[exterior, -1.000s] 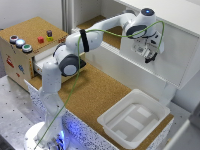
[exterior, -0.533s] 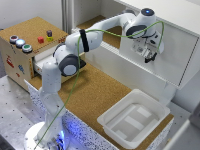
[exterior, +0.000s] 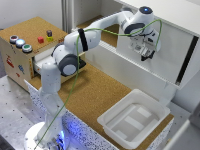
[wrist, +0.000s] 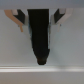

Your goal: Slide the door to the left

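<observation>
The door (exterior: pixel 172 47) is a flat white panel on the front of the white cabinet (exterior: pixel 125 67), at the exterior view's upper right. My gripper (exterior: pixel 145 52) is pressed up against the door's face. In the wrist view the gripper (wrist: pixel 40 20) straddles the small dark handle (wrist: pixel 40 42), with one finger (wrist: pixel 20 20) close against each side of it, so it looks shut on the handle. In the exterior view the handle shows at the gripper's fingertips. A dark slanted strip (exterior: pixel 187 60) runs along the door's right side.
A white plastic tray (exterior: pixel 150 107) lies on the cork tabletop (exterior: pixel 95 92) below the cabinet. A wooden box (exterior: pixel 20 62) with coloured buttons stands at the exterior view's left. The arm's base (exterior: pixel 50 100) rises at the table's front edge.
</observation>
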